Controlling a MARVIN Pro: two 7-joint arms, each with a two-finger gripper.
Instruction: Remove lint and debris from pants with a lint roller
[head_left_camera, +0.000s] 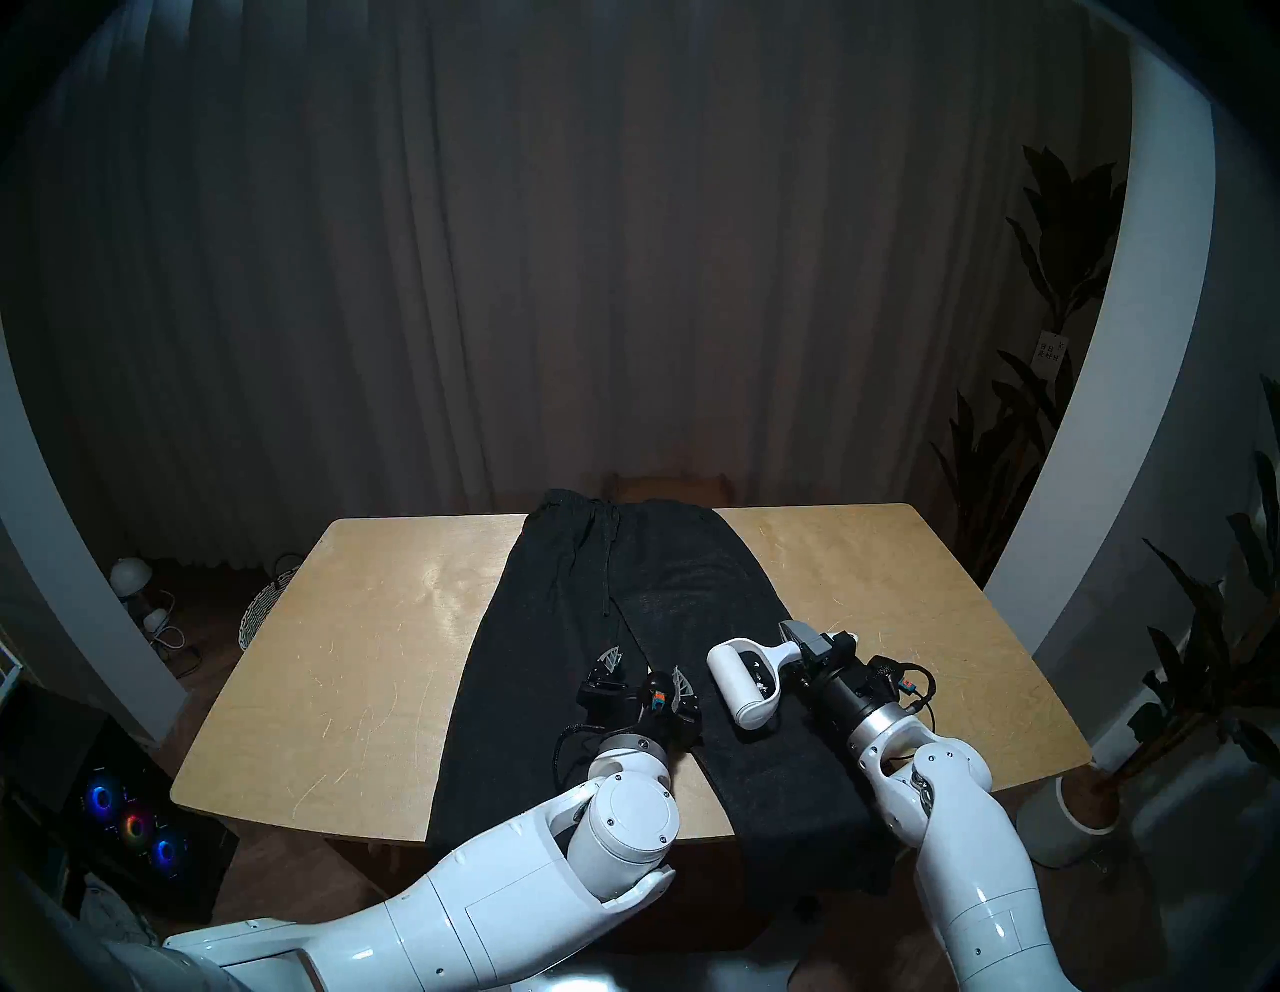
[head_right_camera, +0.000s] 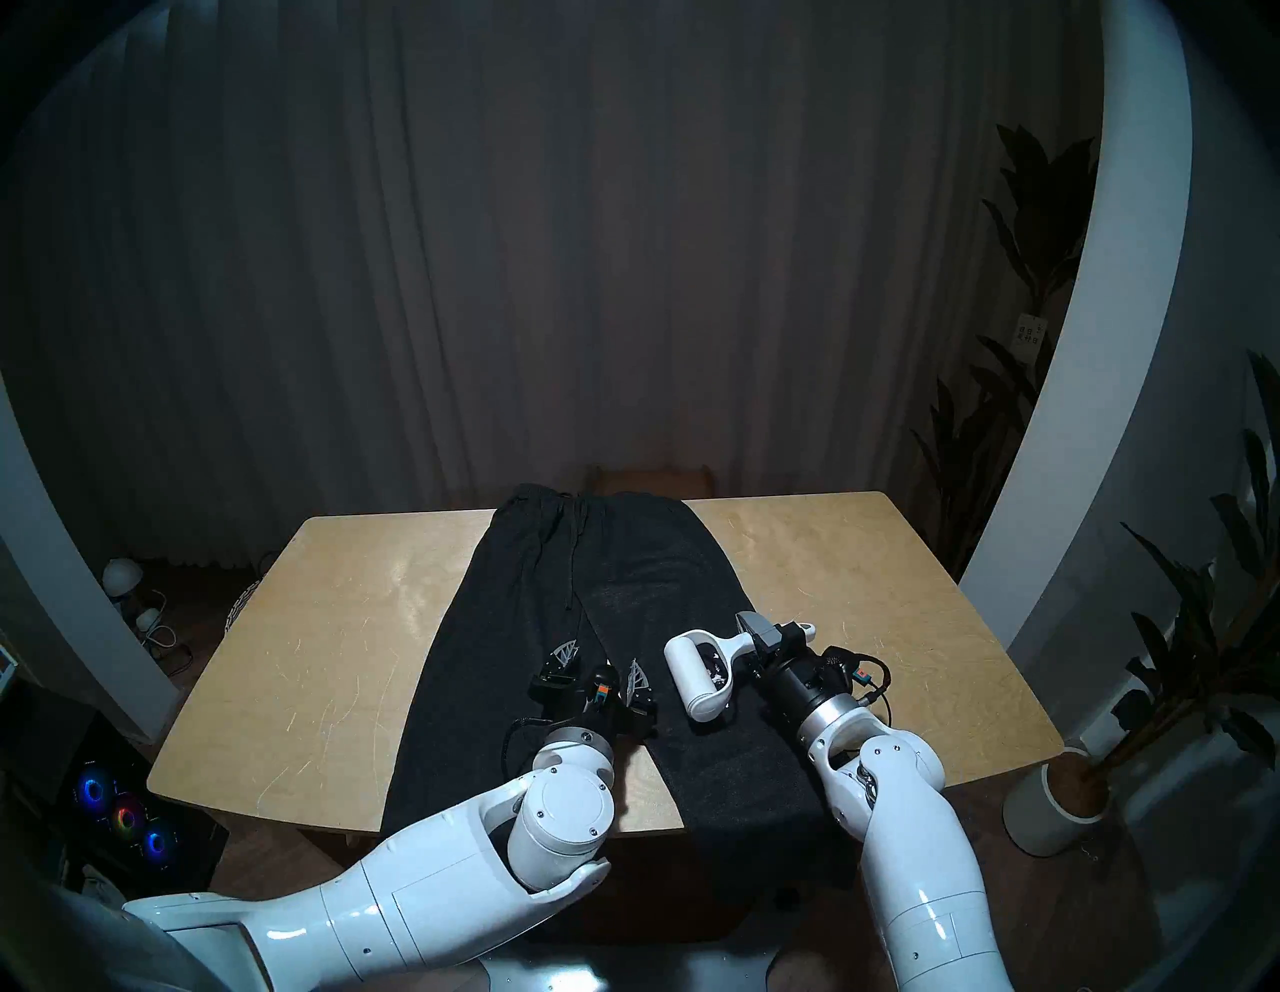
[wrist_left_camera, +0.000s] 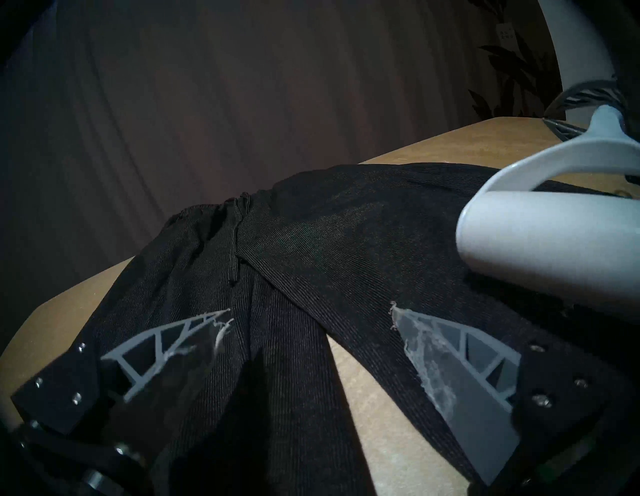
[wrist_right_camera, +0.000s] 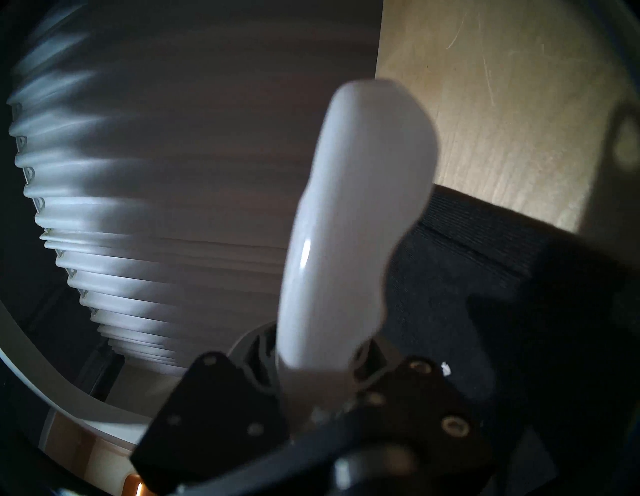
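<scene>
Nearest the robot, the left tool (head_left_camera: 641, 675) hovers with its jaws apart and empty above the crotch of the pants (head_left_camera: 554, 665), where the two legs part and bare table (head_left_camera: 346, 658) shows between them. Just beyond, the right tool (head_left_camera: 807, 651) is clamped on the stubby handle of the lint roller (head_left_camera: 744, 682), whose white roll lies on or just above the right leg; contact is hard to judge in this dim light. A few white flecks, probably the lint and debris (head_left_camera: 762, 682), show through the roller's frame, so rolling seems to be under way rather than finished. Farther off, the waistband reaches the table's far edge, and no flecks stand out on that cloth.
</scene>
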